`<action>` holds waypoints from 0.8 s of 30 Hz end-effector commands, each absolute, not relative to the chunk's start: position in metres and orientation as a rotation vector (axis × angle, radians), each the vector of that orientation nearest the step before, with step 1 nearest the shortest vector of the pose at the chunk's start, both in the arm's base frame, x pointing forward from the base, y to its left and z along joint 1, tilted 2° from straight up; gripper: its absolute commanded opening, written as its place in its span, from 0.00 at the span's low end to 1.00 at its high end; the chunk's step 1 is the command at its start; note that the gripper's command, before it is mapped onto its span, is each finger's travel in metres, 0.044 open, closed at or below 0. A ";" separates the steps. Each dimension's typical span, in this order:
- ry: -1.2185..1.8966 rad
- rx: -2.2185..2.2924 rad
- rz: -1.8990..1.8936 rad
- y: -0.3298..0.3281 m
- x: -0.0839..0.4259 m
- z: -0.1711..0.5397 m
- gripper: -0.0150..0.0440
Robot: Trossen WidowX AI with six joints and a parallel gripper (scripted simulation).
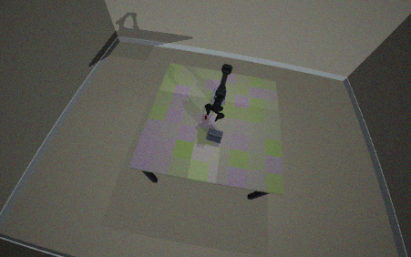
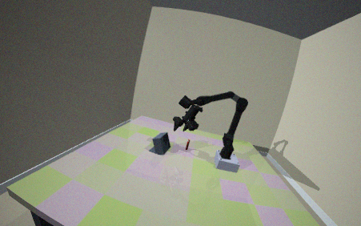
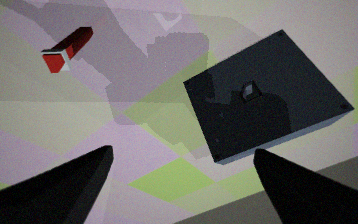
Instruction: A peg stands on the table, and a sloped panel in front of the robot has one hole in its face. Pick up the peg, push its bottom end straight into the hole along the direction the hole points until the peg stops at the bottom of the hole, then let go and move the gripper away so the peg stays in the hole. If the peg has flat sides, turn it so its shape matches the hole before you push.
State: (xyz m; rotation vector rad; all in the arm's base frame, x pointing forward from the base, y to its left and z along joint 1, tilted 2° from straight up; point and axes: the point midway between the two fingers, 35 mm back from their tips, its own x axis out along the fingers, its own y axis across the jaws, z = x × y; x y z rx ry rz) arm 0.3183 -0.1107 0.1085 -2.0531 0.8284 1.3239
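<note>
Black and spread wide, the gripper (image 2: 182, 127) hangs above the checkered table (image 2: 112, 192) with nothing between its fingers. Below it in the wrist view sits the dark sloped panel (image 3: 267, 97), its single hole (image 3: 249, 92) holding nothing. The red peg (image 3: 67, 49) stands on the table near the panel, apart from it and from the gripper.

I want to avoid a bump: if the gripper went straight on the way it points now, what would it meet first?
Probably the table beside the dark panel's near corner; the open gripper aims between the panel and the red peg, though depth is unclear.
</note>
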 end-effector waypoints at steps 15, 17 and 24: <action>0.795 -1.818 1.654 -0.149 0.261 0.073 1.00; 0.784 -1.788 1.683 -0.151 0.254 0.070 1.00; 0.752 -1.720 1.742 -0.156 0.239 0.065 1.00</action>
